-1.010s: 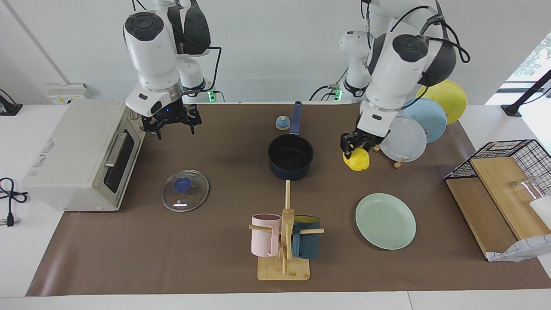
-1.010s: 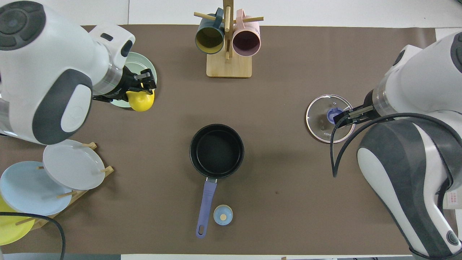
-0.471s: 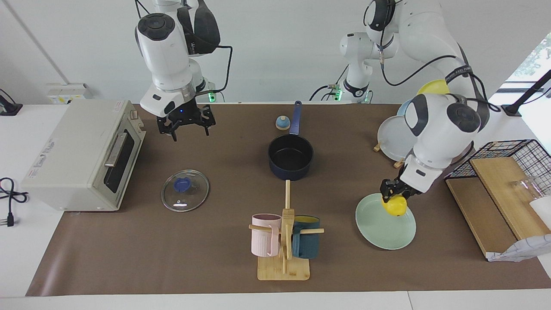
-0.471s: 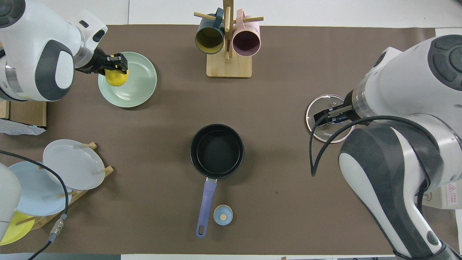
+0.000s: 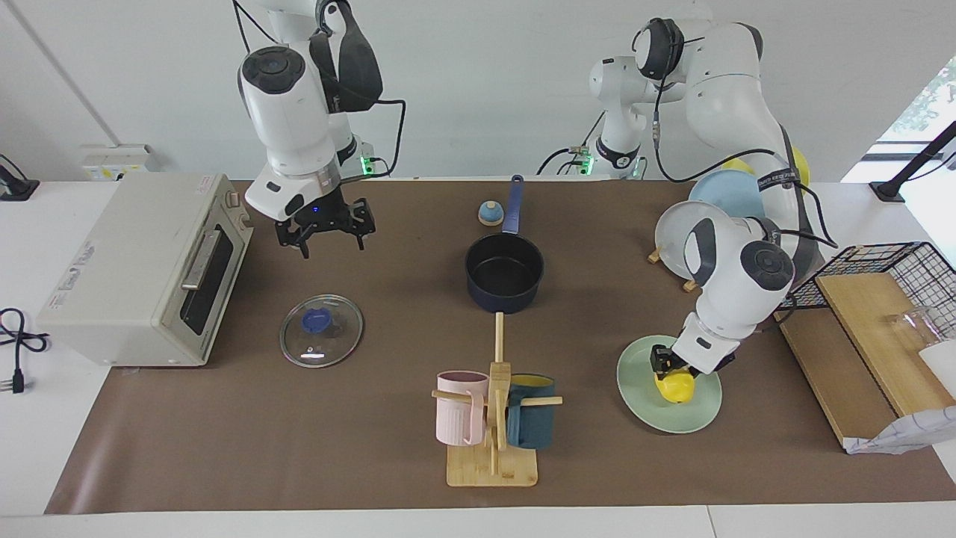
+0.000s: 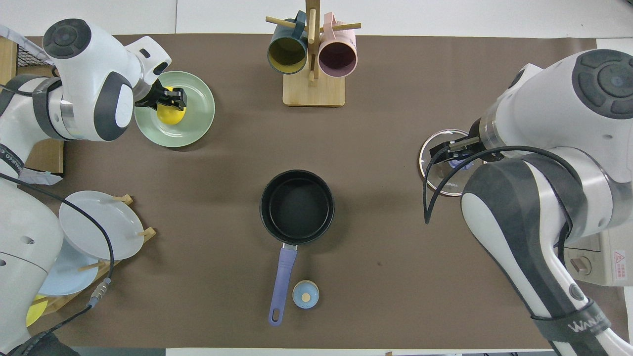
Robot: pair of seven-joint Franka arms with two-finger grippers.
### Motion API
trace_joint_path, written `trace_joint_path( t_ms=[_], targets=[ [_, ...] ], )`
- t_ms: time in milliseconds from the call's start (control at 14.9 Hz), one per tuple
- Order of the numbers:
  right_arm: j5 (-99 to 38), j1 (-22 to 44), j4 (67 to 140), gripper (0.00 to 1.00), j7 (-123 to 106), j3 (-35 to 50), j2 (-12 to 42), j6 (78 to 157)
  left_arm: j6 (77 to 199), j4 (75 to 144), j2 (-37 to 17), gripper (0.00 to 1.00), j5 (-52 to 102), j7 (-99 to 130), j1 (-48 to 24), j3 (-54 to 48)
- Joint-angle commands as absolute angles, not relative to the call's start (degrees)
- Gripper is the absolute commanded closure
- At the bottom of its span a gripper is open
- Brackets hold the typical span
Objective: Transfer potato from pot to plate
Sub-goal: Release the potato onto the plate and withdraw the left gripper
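The yellow potato point(image 5: 676, 388) sits low on the mint-green plate point(image 5: 672, 422), toward the left arm's end of the table. My left gripper point(image 5: 667, 364) is shut on the potato from above; in the overhead view the left gripper point(image 6: 170, 100) holds the potato point(image 6: 171, 115) over the plate point(image 6: 198, 129). The navy pot point(image 5: 504, 273) stands empty mid-table, its handle toward the robots; it also shows in the overhead view point(image 6: 296, 205). My right gripper point(image 5: 321, 233) is open and empty, raised over the mat beside the toaster oven; in the overhead view it point(image 6: 447, 153) overlaps the glass lid.
A toaster oven point(image 5: 142, 269) stands at the right arm's end, with a glass lid point(image 5: 321, 330) beside it. A mug tree point(image 5: 493, 418) stands farther from the robots than the pot. A plate rack point(image 5: 702, 224), wire basket point(image 5: 889, 261) and wooden boards point(image 5: 829, 366) are near the plate.
My left gripper carried the potato from beside the plate rack to over the mint-green plate and lowered it onto the plate. My right gripper drifted slightly toward the pot and stays raised.
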State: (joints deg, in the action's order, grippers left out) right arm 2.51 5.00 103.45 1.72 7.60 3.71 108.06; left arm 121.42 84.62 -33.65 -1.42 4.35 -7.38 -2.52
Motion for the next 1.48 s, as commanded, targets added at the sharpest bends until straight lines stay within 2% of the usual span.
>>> trace_joint_path(
  t_ms=[0, 67, 135, 202, 269, 471, 606, 1010, 1212, 1413],
  targets=[
    [1.8, 2.0, 108.6, 0.0, -4.0, 8.0, 3.6, 114.6, 124.6, 89.1, -31.8, 1.0, -2.7, 3.6, -6.8, -3.0],
    [1.8, 0.9, 109.5, 0.0, -5.7, 8.0, 4.4, 116.3, 124.5, 89.1, -31.8, 1.0, -2.7, 3.6, -6.8, -3.1],
    [1.8, -0.3, 110.7, 0.0, -6.7, 8.1, 4.8, 118.0, 124.3, 89.1, -31.8, 0.79, -2.7, 3.6, -6.8, -3.0],
    [1.8, -0.3, 112.6, 0.0, -7.1, 8.0, 4.8, 120.0, 124.2, 88.9, -31.8, 0.33, -2.7, 3.6, -6.8, -3.0],
    [2.0, -0.4, 114.6, 0.0, -7.6, 8.0, 4.7, 122.2, 124.0, 88.5, -31.7, 0.0, -2.7, 3.6, -6.8, -3.0],
    [2.0, -2.1, 119.2, 0.0, -9.8, 8.0, 4.7, 128.9, 121.4, 88.1, -27.3, 0.0, -2.6, 3.6, -5.9, -3.0],
    [2.0, -2.0, 119.5, 0.0, -9.5, 8.0, 4.9, 130.5, 116.7, 86.7, -22.9, 0.0, -1.4, 4.1, -4.9, -3.2],
    [2.0, -3.3, 119.9, 0.0, -9.2, 8.0, 10.6, 136.0, 99.8, 85.3, -7.3, 0.0, 0.3, 5.8, -3.1, -2.9],
    [2.1, -3.4, 119.8, 0.0, -5.5, 8.0, 12.0, 137.0, 90.5, 85.8, -1.6, 0.0, 0.2, 5.8, -3.3, -3.0],
    [2.6, -2.8, 117.5, 0.0, -5.5, 8.0, 12.0, 133.2, 83.4, 87.3, 1.6, 0.0, 0.2, 5.2, -3.3, -3.1]
  ],
)
